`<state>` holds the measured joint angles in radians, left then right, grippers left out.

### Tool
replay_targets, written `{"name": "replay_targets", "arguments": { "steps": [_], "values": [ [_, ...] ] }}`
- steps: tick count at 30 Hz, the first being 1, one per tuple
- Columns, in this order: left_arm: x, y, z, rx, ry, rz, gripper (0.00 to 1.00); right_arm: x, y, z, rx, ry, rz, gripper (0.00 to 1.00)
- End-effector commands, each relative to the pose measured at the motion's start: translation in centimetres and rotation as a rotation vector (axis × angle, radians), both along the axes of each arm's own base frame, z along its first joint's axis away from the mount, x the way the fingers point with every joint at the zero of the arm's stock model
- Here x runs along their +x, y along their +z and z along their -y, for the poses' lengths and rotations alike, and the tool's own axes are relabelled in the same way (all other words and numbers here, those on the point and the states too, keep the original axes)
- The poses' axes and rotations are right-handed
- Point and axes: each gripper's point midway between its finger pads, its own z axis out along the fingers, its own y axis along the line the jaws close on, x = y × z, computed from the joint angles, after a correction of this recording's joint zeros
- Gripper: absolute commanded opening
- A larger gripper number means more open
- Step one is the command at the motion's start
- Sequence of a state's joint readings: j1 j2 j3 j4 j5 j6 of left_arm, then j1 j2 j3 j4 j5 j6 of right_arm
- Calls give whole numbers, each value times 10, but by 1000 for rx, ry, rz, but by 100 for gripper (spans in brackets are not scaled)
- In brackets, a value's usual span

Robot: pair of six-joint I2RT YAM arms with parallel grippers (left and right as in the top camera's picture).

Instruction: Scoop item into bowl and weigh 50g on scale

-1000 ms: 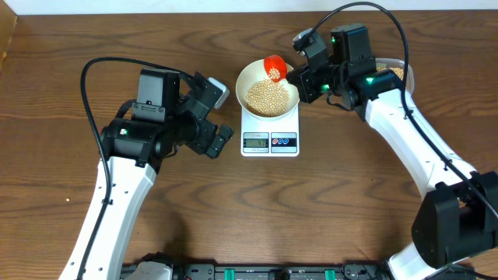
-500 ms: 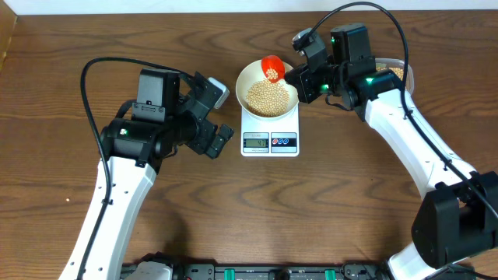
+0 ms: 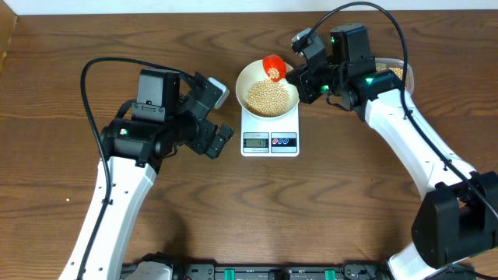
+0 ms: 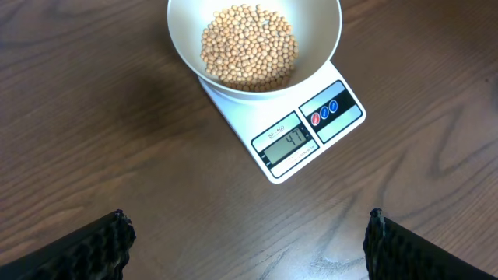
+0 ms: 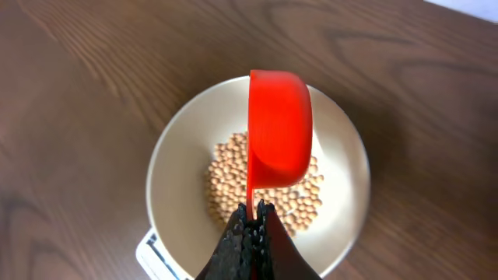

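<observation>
My right claw point(image 5: 251, 211) is pinched tight on the thin handle of a red scoop point(image 5: 278, 128). The scoop hangs tipped over the white bowl point(image 3: 243, 84), near its back edge as I see it from overhead. The bowl sits on the scale point(image 4: 319, 128), and the scale sits on the desk point(image 4: 93, 140) between the two arms. A heap of beans point(image 4: 249, 47) covers the bottom of the bowl. On the left wrist view the display point(image 4: 285, 142) reads what looks like 47. My left claw point(image 4: 249, 245) is spread wide with nothing in it, held high above the desk to the left of the scale and not touching it. A clear tub point(image 3: 398, 71) shows partly behind the right arm, and I cannot make out much of it
</observation>
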<state>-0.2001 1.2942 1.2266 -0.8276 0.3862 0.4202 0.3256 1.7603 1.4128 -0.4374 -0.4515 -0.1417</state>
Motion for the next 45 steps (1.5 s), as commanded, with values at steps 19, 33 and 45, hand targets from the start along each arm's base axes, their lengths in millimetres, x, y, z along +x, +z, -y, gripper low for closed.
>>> {"name": "replay_targets", "arguments": {
  "steps": [19, 33, 45],
  "values": [
    [2, 5, 0, 8, -10, 20, 97, 1, 6, -11, -60, 66, 84, 1],
    [2, 5, 0, 8, -10, 20, 96, -2, 5, -15, -73, 91, 93, 1],
    [2, 5, 0, 8, -10, 20, 96, 3, 7, -6, -22, 30, 43, 1]
  ]
}}
